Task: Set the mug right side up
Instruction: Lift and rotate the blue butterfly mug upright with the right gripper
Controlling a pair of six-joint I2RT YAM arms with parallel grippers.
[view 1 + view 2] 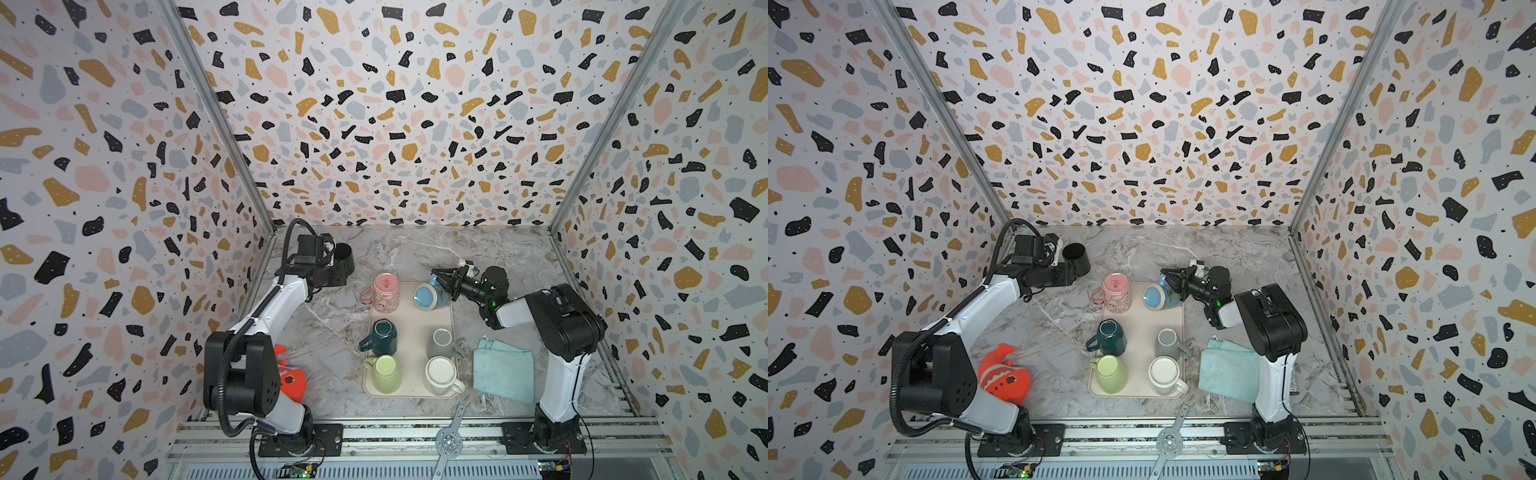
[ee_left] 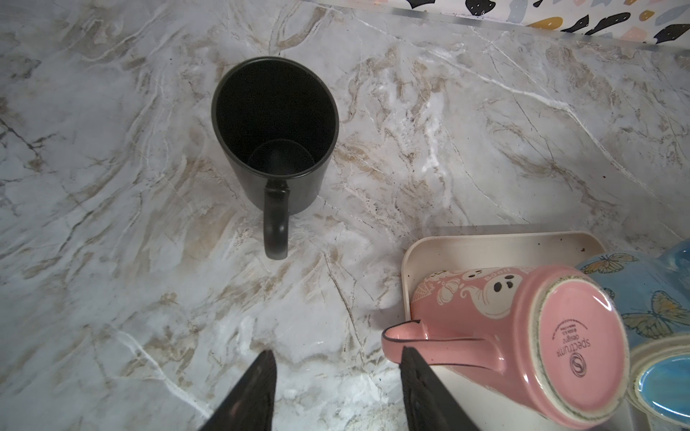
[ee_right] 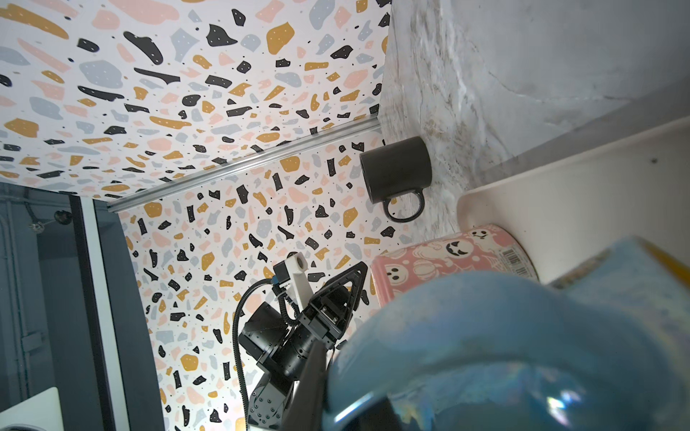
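Mug: blue mug (image 1: 430,296) with butterflies, tipped well over on its side at the far right corner of the tray (image 1: 411,332), one round end facing the pink mug (image 1: 385,291).
My right claw: right gripper (image 1: 440,282) is clamped on the blue mug from the right side, jaws drawn in tight. In my wrist view the blue mug (image 3: 485,336) is a blur filling the lower right of the frame, so I cannot tell which part I am pinching.
Neighbour: the pink mug sits bottom-up at the far left corner of the tray, just beside the blue one.
Rest of tray: dark green mug (image 1: 382,334) and grey mug (image 1: 441,343) in the middle row, light green mug (image 1: 386,372) and white mug (image 1: 440,374) nearest the rail.
My left claw: left gripper (image 2: 338,358) has its jaws apart and holds nothing. It hangs over the marble table (image 2: 149,261) just off the tray, its fingers clear of the pink mug's handle.
Black mug (image 1: 343,255): upright on the table, mouth up, off the tray at the far left.
Right of tray: teal cloth (image 1: 505,370), lying folded on the table.
Left, by my arm's base: orange plastic toy (image 1: 291,380).
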